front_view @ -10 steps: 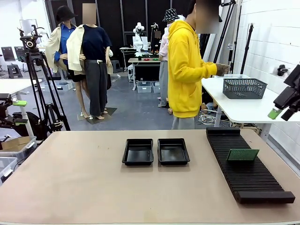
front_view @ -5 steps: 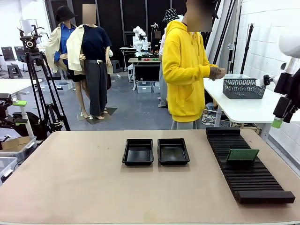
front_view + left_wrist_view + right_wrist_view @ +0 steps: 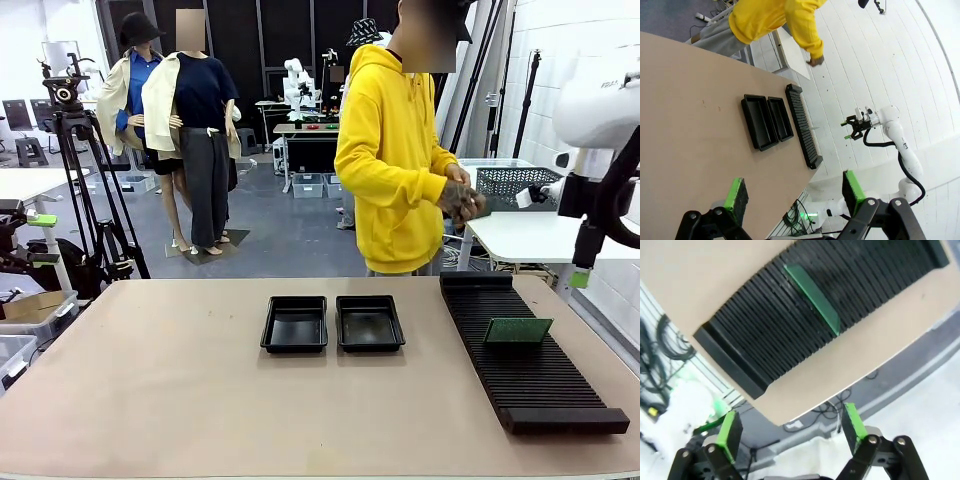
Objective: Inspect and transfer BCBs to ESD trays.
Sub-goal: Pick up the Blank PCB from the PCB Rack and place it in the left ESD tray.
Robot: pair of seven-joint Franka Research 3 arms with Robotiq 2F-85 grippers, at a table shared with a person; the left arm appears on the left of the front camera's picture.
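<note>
Two black ESD trays (image 3: pixel 294 323) (image 3: pixel 370 322) lie side by side at mid-table, both with nothing in them; the left wrist view has them too (image 3: pixel 759 122) (image 3: pixel 780 118). A green BCB (image 3: pixel 518 330) stands on edge in a slot of the black rack (image 3: pixel 525 360). In the right wrist view that BCB (image 3: pixel 812 297) lies below my right gripper (image 3: pixel 791 429), which is open and holds nothing. From the front, the right gripper (image 3: pixel 580 274) hangs pointing down, above and beyond the rack's right side. My left gripper (image 3: pixel 795 192) is open, high over the table.
A person in a yellow hoodie (image 3: pixel 395 150) stands at the far edge, hands (image 3: pixel 462 200) together near the rack's far end. Behind them is a white side table with a mesh basket (image 3: pixel 515 182). A tripod (image 3: pixel 85 190) stands far left. The table edge (image 3: pixel 790 405) runs just past the rack.
My right arm has swung in from the right edge and its gripper has turned to point down. The person has turned toward the table and brought both hands together.
</note>
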